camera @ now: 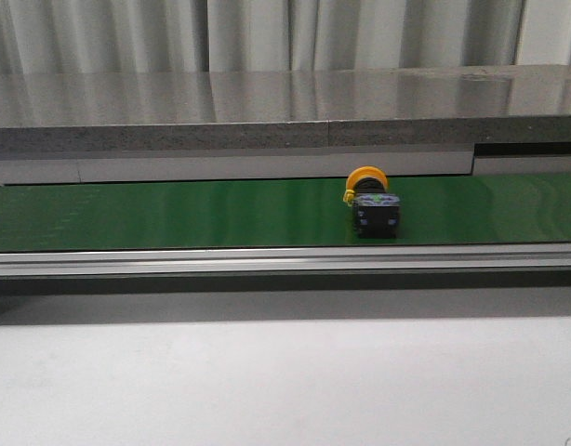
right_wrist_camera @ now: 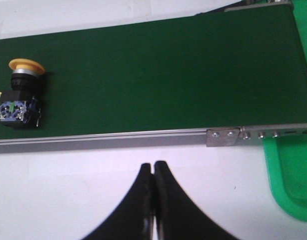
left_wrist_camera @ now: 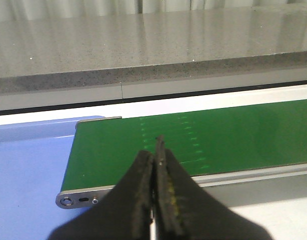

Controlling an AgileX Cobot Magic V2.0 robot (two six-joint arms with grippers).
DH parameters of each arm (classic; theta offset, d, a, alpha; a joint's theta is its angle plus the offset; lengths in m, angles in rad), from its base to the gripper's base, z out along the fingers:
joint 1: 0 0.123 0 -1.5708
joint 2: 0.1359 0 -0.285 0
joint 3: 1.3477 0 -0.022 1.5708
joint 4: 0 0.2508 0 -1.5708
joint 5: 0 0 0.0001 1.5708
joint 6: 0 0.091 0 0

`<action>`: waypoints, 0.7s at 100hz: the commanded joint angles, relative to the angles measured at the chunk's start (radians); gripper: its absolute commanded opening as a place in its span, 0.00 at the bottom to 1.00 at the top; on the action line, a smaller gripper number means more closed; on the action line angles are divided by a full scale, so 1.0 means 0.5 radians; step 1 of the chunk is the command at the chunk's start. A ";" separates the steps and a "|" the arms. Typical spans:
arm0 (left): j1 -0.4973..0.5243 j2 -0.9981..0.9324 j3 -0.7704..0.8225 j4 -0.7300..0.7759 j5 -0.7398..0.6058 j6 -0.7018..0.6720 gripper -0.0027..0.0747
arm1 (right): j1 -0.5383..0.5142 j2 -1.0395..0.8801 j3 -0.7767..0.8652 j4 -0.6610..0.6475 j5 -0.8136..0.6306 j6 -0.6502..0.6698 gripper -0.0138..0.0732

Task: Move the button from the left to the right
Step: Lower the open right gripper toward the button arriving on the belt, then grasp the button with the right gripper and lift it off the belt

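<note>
A small push-button [camera: 371, 202] lies on its side on a green conveyor belt [camera: 174, 212], right of the belt's middle as seen from the front, its round yellow-orange head pointing toward the far side and its dark boxy body toward the near edge. The body's end face, carrying a tiny green mark, faces the camera. The button sits close to the silver rail [camera: 267, 258] that runs along the belt's near side, and nothing touches it.

Neither arm shows in the front view. In the left wrist view, the left gripper [left_wrist_camera: 156, 150] hangs above the belt's left end with its two dark fingers pressed together and nothing between them; a pale blue surface [left_wrist_camera: 28, 165] lies beyond that end of the belt. In the right wrist view, the right gripper [right_wrist_camera: 153, 167] is likewise closed and empty, poised over the white table [right_wrist_camera: 68, 195] on the near side of the rail, well apart from the button [right_wrist_camera: 19, 95]. A green tray [right_wrist_camera: 293, 175] sits just past the belt's right end.

Behind the belt runs a grey speckled counter [camera: 267, 102], with pale curtains [camera: 267, 32] hanging at the back.
</note>
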 commanded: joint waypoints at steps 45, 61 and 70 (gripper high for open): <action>-0.016 0.014 -0.057 -0.029 -0.164 0.003 0.01 | -0.001 -0.002 -0.073 0.031 -0.066 -0.015 0.81; -0.016 0.014 -0.057 -0.029 -0.164 0.003 0.01 | -0.001 -0.002 -0.076 0.045 -0.135 -0.020 0.81; -0.016 0.014 -0.057 -0.029 -0.164 0.003 0.01 | -0.001 0.027 -0.110 0.045 -0.155 -0.066 0.81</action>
